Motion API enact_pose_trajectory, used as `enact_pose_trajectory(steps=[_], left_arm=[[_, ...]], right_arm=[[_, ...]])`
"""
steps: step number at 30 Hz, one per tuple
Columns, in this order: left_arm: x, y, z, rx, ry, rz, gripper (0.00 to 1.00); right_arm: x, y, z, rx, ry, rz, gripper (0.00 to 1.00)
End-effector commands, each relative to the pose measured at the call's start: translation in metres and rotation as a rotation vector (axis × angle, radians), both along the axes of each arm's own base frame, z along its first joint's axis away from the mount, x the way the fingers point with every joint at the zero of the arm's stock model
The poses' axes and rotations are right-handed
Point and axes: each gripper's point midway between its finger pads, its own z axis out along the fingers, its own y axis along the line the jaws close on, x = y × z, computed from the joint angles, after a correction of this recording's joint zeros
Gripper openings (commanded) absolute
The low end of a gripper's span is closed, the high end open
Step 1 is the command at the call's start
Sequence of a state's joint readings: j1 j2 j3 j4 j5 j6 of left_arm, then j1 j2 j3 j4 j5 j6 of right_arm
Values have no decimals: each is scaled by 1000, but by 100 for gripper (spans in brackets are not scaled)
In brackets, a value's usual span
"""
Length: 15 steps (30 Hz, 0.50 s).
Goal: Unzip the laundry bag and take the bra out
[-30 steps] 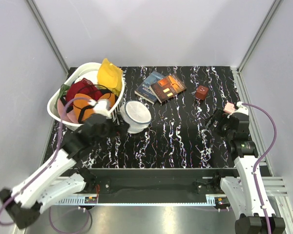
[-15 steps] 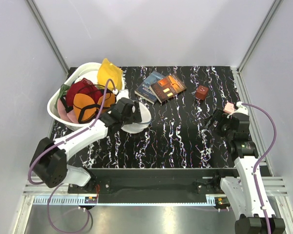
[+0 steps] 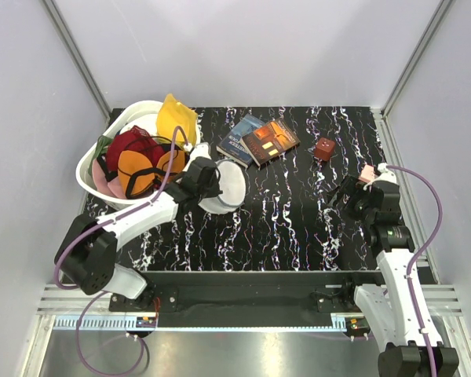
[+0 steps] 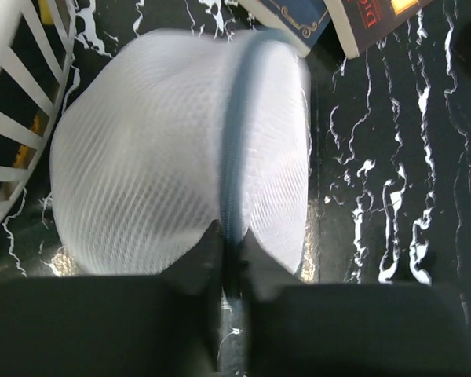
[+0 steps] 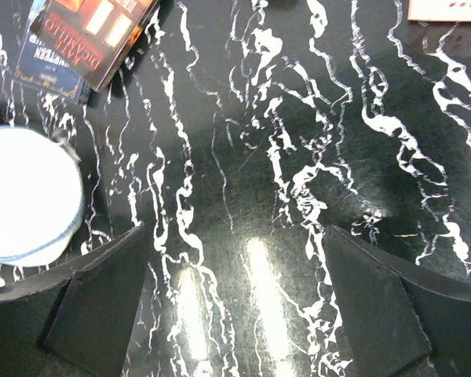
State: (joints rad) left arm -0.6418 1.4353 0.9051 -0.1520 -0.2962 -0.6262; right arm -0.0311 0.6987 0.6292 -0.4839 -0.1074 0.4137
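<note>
left gripper (image 4: pixel 231 253) is clamped on the laundry bag (image 4: pixel 141 157), right gripper (image 5: pixel 235 267) spread open.

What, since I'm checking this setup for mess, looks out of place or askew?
Nothing looks spilled or damaged. The laundry bag lies tipped on its side beside the white basket, with its zip seam pinched in the left gripper. The two books overlap crookedly, and a yellow garment pokes up over the basket's far rim.
</note>
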Motion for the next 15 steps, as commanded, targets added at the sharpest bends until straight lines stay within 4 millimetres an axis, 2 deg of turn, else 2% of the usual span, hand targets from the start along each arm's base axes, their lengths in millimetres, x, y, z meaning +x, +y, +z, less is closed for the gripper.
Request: enact_pose_trajectory(steps=[1,3,5,6,7,8,9,10,12,13,15], left_arm=[[-1,-10,6,-32,-34,-74,0],[-7,-11,7,-13,-46,-134,0],[-20,-22,6,-37,-51,-249,0],[-26,-25,14,-37,-84,-318,0],[-37,-37,19,-81,-89,-413,0],[-49,-40,15,-91,-79,-473,0],[-57,-43,18,-89,-95,-546,0],[-77,-52,22,-132,-72,-653,0],[-94,-57,27,-146,-60,-762,0],[-110,-62,30,-184,-27,-843,0],[-122,-68,37,-228,-15,-910,0]], right_arm=[[6,14,16,20,-49,91,100],[8,20,16,34,-54,127,99],[9,31,18,66,-60,190,98],[10,36,18,78,-65,215,97],[9,45,18,107,-59,263,96],[9,49,19,120,-66,286,96],[9,53,20,132,-70,311,95],[7,62,20,155,-69,360,95],[7,72,25,172,-93,407,94],[2,88,27,184,-97,475,94],[1,104,30,172,-115,545,94]])
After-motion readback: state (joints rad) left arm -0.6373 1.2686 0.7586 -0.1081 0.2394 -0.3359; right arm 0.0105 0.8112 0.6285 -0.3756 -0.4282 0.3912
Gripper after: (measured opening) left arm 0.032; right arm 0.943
